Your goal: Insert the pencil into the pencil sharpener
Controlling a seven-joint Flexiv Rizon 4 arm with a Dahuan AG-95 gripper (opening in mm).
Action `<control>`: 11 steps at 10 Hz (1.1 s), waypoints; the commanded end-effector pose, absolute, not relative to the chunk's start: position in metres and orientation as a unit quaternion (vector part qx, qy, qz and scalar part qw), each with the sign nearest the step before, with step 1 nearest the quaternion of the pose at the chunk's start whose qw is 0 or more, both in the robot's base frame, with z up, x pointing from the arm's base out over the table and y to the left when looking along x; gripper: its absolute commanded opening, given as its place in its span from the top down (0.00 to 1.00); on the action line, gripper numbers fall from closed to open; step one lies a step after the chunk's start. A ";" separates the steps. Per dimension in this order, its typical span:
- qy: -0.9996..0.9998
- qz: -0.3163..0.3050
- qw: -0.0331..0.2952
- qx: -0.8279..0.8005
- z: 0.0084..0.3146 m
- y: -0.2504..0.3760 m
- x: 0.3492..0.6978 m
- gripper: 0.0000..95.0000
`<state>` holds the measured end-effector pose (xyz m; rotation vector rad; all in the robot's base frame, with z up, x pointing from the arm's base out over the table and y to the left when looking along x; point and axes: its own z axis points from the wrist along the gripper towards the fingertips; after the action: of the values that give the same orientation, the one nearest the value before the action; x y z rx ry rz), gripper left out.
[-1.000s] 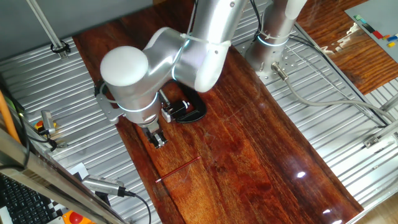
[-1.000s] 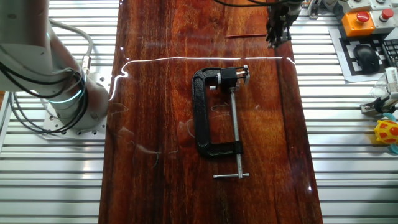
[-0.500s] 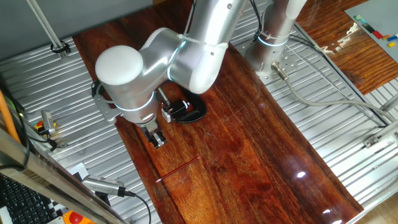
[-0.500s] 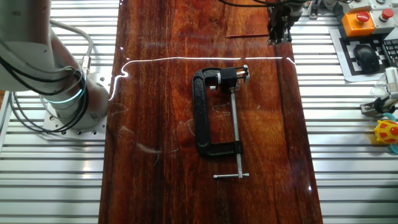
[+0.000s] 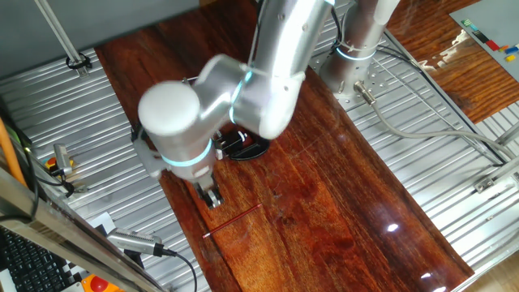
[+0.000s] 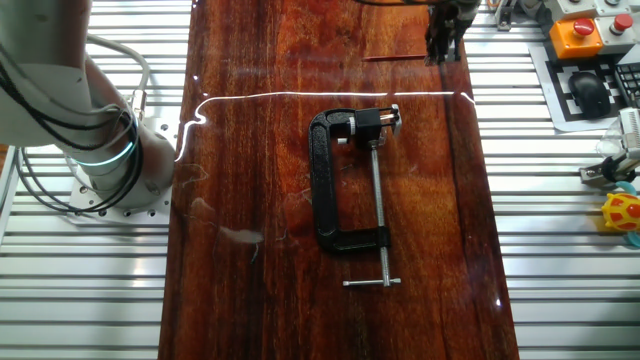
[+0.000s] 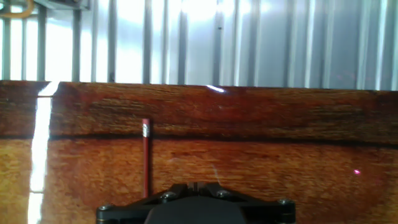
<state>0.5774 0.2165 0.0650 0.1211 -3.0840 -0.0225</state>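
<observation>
The thin red pencil (image 5: 232, 221) lies flat on the dark wood board, near its edge. It also shows in the other fixed view (image 6: 395, 57) and in the hand view (image 7: 145, 158), eraser end away from me. My gripper (image 5: 212, 197) hovers just beside the pencil, fingers close together and empty; it also shows in the other fixed view (image 6: 440, 48) and at the bottom of the hand view (image 7: 196, 185), right of the pencil. The pencil sharpener (image 6: 388, 119), a small silvery block, sits at the jaw of the black C-clamp (image 6: 345, 180).
The clamp (image 5: 246, 144) is partly hidden by my arm. The wood board (image 6: 260, 250) lies on a ribbed metal table (image 6: 560, 250). The robot base (image 6: 110, 160) is at the left. An orange button box (image 6: 580, 30) and a yellow toy (image 6: 622, 212) sit at the right.
My arm has swung and the gripper has moved closer to the pencil, along the board's edge. The pencil, clamp and sharpener have not moved.
</observation>
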 end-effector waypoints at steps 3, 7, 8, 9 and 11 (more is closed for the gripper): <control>-0.997 -0.009 0.021 0.069 0.066 0.215 0.576 1.00; -0.998 -0.012 0.025 0.063 0.066 0.215 0.576 1.00; -0.998 -0.012 0.032 0.056 0.066 0.215 0.576 1.00; -0.998 -0.014 0.032 0.048 0.065 0.216 0.576 1.00; -0.999 -0.018 0.030 0.035 0.060 0.224 0.577 0.80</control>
<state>0.5771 0.2248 0.0602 0.1104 -3.0764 -0.0578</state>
